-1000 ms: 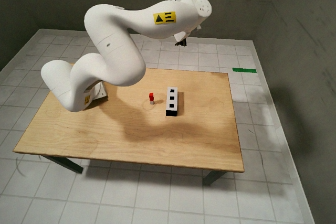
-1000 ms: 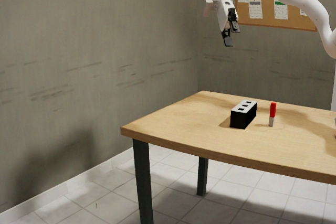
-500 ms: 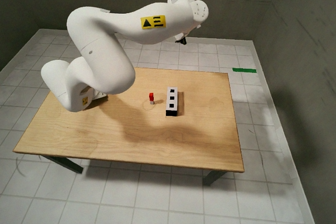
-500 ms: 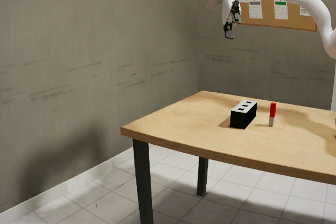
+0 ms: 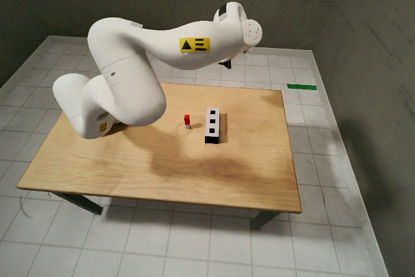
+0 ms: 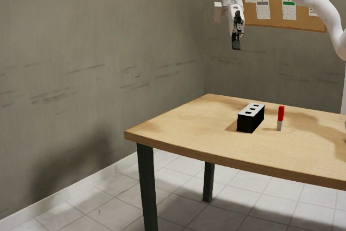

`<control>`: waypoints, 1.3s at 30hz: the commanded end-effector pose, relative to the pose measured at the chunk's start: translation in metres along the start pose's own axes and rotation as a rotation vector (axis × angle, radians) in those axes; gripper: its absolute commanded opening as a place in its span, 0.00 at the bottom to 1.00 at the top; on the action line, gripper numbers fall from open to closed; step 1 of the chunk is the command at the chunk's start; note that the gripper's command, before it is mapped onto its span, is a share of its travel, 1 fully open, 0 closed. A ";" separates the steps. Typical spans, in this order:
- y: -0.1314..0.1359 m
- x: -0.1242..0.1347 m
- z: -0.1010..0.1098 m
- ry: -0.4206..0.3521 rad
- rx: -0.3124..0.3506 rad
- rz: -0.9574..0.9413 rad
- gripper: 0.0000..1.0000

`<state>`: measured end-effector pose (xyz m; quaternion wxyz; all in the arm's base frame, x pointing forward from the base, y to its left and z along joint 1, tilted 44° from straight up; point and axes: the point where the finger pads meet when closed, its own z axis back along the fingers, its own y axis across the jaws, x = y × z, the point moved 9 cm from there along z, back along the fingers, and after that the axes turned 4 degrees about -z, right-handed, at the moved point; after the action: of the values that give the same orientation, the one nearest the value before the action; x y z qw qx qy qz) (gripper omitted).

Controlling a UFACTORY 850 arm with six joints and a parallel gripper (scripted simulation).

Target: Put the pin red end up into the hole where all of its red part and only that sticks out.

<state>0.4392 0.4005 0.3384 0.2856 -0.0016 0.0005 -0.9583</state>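
Note:
The pin (image 5: 187, 121) stands upright on the wooden table, red end up and pale end down; it also shows in the exterior view (image 6: 280, 118). Just to its right lies the black block (image 5: 211, 130) with a white top and three square holes in a row; it also shows in the exterior view (image 6: 250, 117). All three holes are empty. My gripper (image 6: 236, 44) hangs high above the far edge of the table, well away from both, pointing down, open and empty. In the top view only a dark tip of the gripper (image 5: 228, 63) shows under the arm.
The white arm's base (image 5: 96, 122) sits at the table's left end and its links arch over the left and back of the table. A corkboard (image 6: 283, 1) hangs on the far wall. A green strip (image 5: 301, 87) lies on the floor beyond the table.

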 end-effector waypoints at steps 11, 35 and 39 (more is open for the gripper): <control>0.091 -0.014 0.001 0.004 0.004 -0.061 1.00; 0.156 0.007 0.080 0.005 0.004 -0.308 1.00; 0.156 0.007 0.080 0.005 0.004 -0.308 1.00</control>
<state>0.5222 0.2620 0.4133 0.1361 0.0021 0.0004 -0.9907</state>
